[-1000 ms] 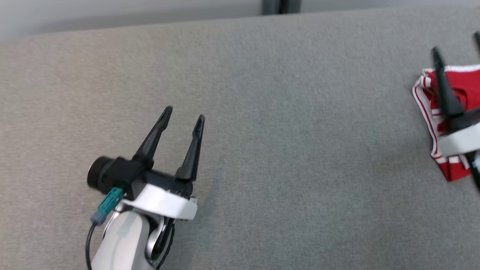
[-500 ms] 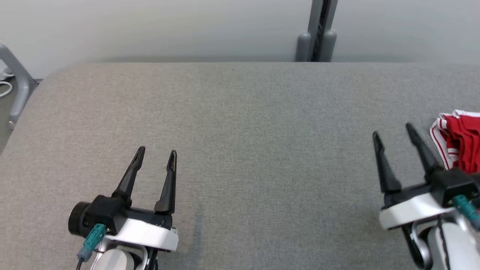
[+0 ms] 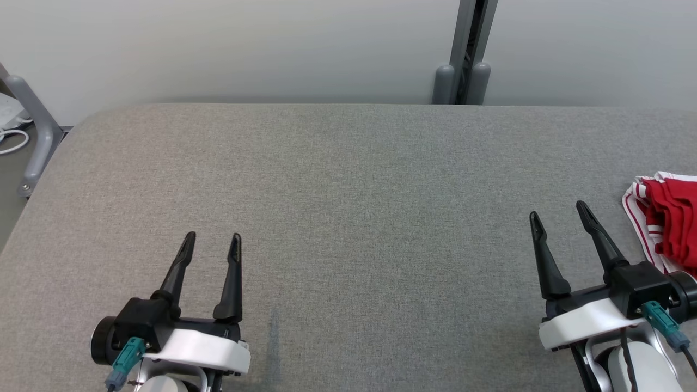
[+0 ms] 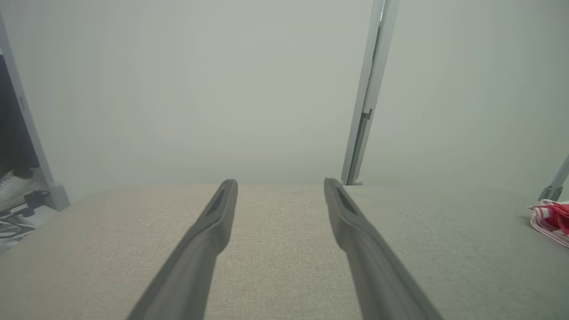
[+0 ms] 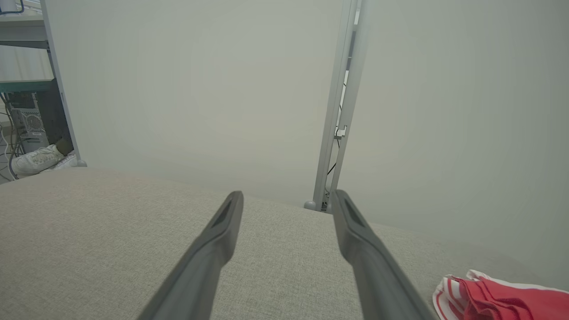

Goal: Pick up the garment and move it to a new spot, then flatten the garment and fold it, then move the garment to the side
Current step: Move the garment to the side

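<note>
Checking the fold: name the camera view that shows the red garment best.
Head view: it looks down on the garment, showing red folds and white stripes, though cut by the frame's right side. The right wrist view catches it cropped in its bottom right corner; the left wrist view, small at its right edge.

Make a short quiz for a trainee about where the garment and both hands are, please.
1. True or false: the right hand grips the red, white-striped cloth garment.
2. The garment lies on the grey fabric-covered table at: A) the robot's left, B) the centre, C) the robot's right.
3. Fill in: the fingers of the left hand stand ____.
Key: 1 false; 2 C; 3 open.
</note>
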Controlling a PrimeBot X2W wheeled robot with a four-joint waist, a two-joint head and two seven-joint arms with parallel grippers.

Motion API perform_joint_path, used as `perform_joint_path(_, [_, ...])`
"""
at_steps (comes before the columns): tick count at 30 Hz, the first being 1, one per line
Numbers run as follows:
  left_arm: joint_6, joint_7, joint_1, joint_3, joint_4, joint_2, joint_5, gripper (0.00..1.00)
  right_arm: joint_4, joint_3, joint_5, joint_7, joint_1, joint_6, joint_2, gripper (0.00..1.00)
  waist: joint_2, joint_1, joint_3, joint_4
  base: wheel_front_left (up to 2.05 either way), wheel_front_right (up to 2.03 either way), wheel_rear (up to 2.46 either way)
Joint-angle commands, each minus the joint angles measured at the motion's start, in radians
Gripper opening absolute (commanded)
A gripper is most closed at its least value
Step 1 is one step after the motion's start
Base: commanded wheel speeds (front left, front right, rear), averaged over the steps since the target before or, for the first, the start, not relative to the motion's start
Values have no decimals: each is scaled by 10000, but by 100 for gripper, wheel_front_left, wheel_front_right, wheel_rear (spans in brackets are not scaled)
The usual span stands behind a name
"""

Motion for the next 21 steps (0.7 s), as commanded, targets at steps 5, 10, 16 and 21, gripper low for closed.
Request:
perform_joint_path(5, [166,-10,-54,21,-10,47,-45,100,5,-6,9,-73,129,-8,37,100,-1,0,11,-24,0,0,0])
perform_joint_path(10, [119,-10,-31,64,15,49,-114,100,-37,-66,210,-73,148,-8,69,100,-1,0,21,-28,0,0,0])
perform_joint_path(16, [75,-9,-61,53,181,47,-59,100,124,-145,1034,-74,159,-8,98,100,-1,0,0,-44,0,0,0])
perform_joint_path(21, [-79,-9,-53,52,317,50,-180,100,245,-79,1171,-72,136,-8,102,100,-1,0,-26,-74,0,0,0])
